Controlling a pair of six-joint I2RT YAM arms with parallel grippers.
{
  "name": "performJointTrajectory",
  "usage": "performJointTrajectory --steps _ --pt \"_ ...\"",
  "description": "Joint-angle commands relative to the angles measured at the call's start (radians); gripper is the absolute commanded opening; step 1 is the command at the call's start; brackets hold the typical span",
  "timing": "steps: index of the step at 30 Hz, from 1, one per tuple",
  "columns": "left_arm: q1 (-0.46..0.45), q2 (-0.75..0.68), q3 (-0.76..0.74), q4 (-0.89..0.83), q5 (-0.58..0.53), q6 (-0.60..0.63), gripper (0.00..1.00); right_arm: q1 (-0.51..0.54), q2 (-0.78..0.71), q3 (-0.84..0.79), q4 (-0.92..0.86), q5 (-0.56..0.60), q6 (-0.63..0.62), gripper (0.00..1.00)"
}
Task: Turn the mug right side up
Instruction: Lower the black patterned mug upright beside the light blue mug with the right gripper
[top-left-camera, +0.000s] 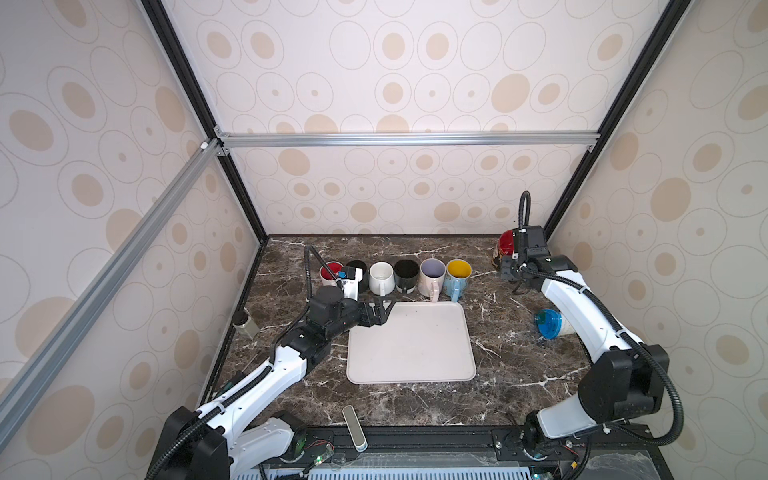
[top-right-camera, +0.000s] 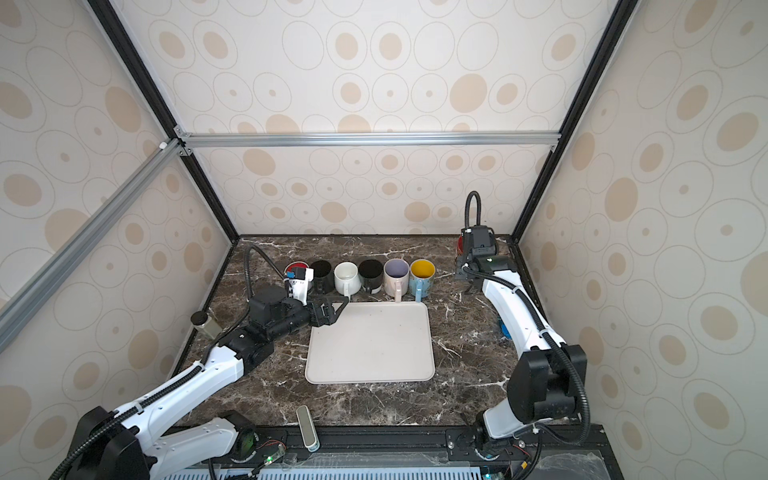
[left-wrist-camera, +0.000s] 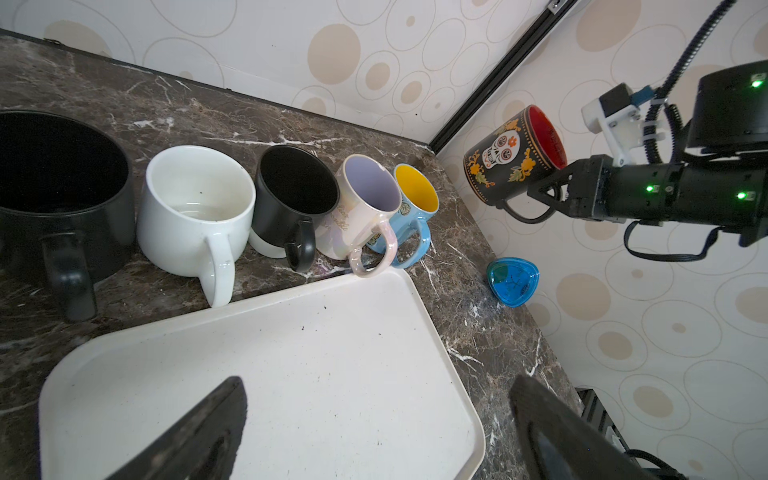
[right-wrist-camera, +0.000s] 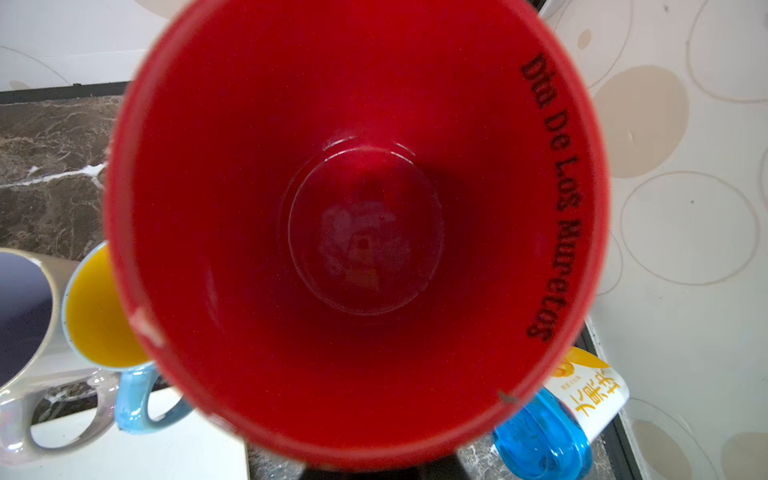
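Overhead, in both top views, a dark marble counter (top-left-camera: 415, 399) holds a pale tray (top-left-camera: 411, 353), with a row of six upright mugs (top-left-camera: 381, 276) just behind it. At the far right corner the right gripper (top-left-camera: 510, 268) holds the skull mug (top-left-camera: 504, 243) above the counter, its red inside partly showing. The left gripper (top-left-camera: 380, 309) hovers at the tray's far left corner, jaws spread wide and empty. A blue bottle (top-left-camera: 548, 323) lies on its side near the right arm.

From the left wrist, the skull mug (left-wrist-camera: 503, 162) hangs clear of the counter against the wallpaper, tilted (mouth toward the right arm, handle underneath). The right gripper (left-wrist-camera: 550, 187) is clamped together on it at the handle side. Two black fingers (left-wrist-camera: 199, 432) of the left gripper stand well apart over the tray.

From the right wrist, the camera looks straight into the mug's red bowl, which has black lettering inside the rim. The yellow-lined mug (right-wrist-camera: 99, 316) and the blue bottle show beside it.
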Motion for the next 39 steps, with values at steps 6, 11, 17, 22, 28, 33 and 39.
performJointTrajectory --steps 6,11,17,22,28,33,39 --pt "0.024 -0.014 -0.013 0.028 -0.002 0.011 1.00 -0.001 0.053 -0.032 0.167 -0.055 0.048 0.00" --pt "0.029 -0.009 -0.026 0.022 -0.051 -0.022 1.00 -0.001 0.093 -0.061 0.203 -0.085 0.075 0.00" --pt "0.075 -0.058 -0.072 0.038 -0.134 -0.093 1.00 0.003 0.113 -0.112 0.279 -0.139 0.118 0.00" --pt "0.145 -0.073 -0.078 -0.015 -0.160 -0.118 1.00 0.014 0.125 -0.144 0.327 -0.149 0.119 0.00" --pt "0.182 -0.086 -0.088 -0.009 -0.133 -0.122 1.00 0.032 0.154 -0.150 0.347 -0.132 0.103 0.00" --pt "0.184 -0.080 -0.090 0.000 -0.117 -0.120 1.00 0.055 0.181 -0.126 0.325 -0.093 0.088 0.00" --pt "0.184 -0.072 -0.090 0.005 -0.101 -0.113 1.00 0.070 0.190 -0.116 0.303 -0.077 0.079 0.00"
